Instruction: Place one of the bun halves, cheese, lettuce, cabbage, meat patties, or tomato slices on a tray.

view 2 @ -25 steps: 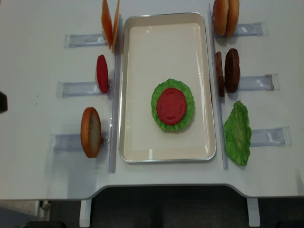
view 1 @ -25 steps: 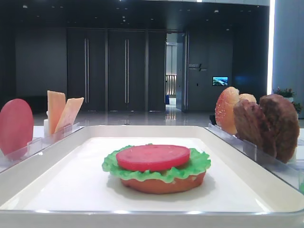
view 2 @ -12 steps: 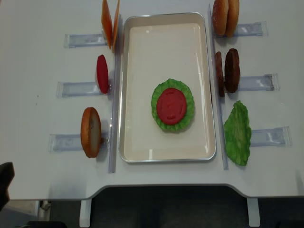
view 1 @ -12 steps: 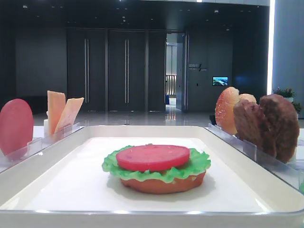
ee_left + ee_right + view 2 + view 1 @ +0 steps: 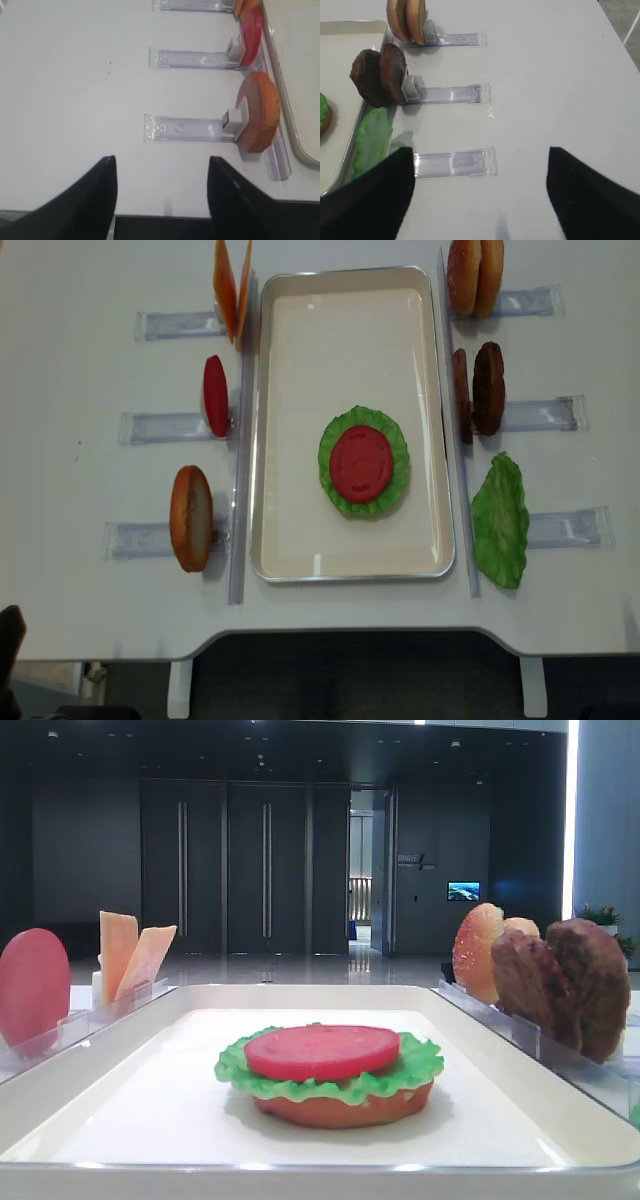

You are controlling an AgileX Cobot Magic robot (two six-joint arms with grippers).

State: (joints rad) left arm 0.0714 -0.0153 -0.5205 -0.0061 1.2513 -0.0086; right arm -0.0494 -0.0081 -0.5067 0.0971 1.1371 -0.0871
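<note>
White surface. Central on it: tray, long axis running away from the front edge. Clear slotted racks flank it, three per side. A loose lettuce leaf stands in the near rack just right of the tray.

Low cam sits close at tray near rim, facing far. Realsense looks straight down, farther off. Wrist cams angle down over L/R sides. All share the tray.
</note>
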